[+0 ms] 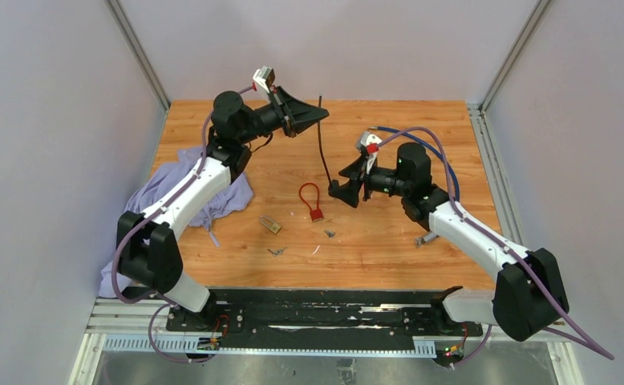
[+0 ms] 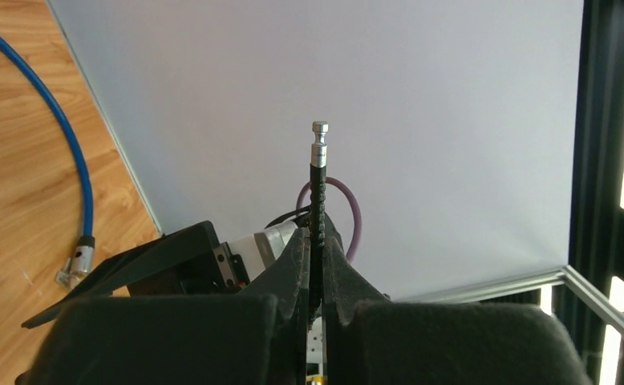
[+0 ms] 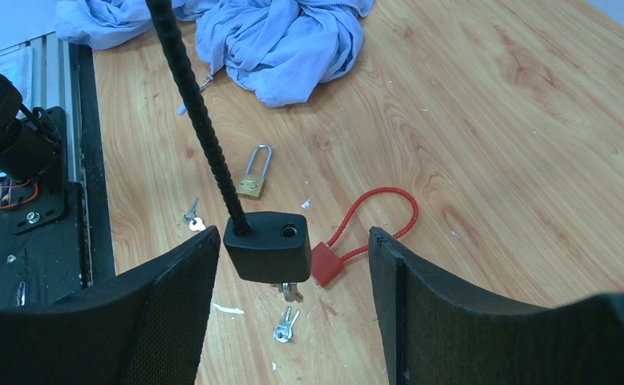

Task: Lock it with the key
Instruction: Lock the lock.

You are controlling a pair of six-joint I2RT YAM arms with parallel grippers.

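My left gripper (image 2: 317, 257) is shut on the black ribbed cable (image 2: 318, 200) of a cable lock, just below its metal tip (image 2: 320, 136), high above the table (image 1: 322, 115). The cable hangs down to the black lock body (image 3: 267, 245), which has an empty hole on top. The body hangs in the air between the wide-apart fingers (image 3: 172, 297) of my open right gripper (image 3: 293, 265), touching neither. A small key (image 3: 287, 290) shows just under the body; I cannot tell whether it sits in the lock. Two more keys (image 3: 285, 325) lie on the table below.
A red cable lock (image 1: 312, 200), a brass padlock (image 1: 270, 224) and loose keys (image 1: 276, 252) lie mid-table. A blue cloth (image 1: 204, 192) is bunched at the left. A blue cable (image 1: 445, 160) runs behind the right arm.
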